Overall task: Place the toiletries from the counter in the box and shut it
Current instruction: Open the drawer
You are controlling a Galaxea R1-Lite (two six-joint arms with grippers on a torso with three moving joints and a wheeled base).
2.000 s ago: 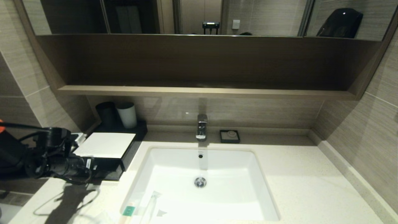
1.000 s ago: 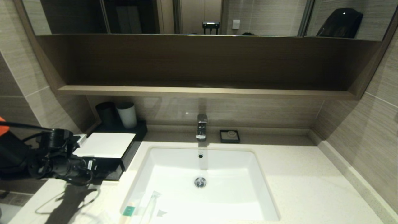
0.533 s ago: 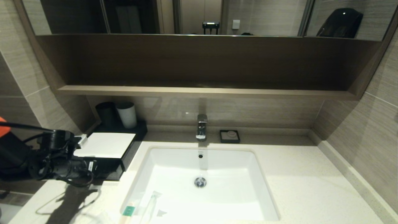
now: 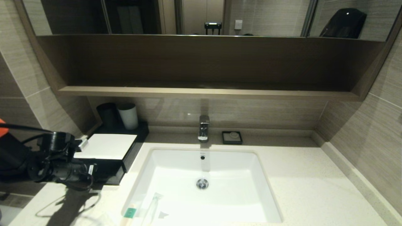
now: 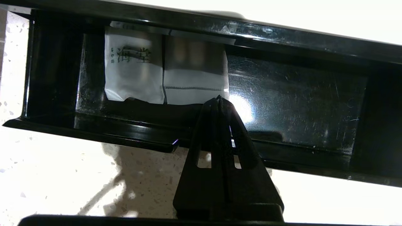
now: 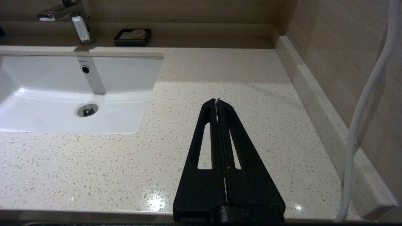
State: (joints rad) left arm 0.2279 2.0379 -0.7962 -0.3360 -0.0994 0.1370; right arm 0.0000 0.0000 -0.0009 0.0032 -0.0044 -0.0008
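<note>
Box at counter's 9 o'clock, drawer out; clenched left gripper barely shifted at its lip. Toiletries at 6 o'clock remain unpacked. Right gripper clenched, parked.

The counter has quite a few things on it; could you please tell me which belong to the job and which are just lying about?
Job:
- box, its drawer open
- toiletries near the counter's front edge
- left gripper at the drawer

Lying about:
- black cup
- white cup
- soap dish
- tap
</note>
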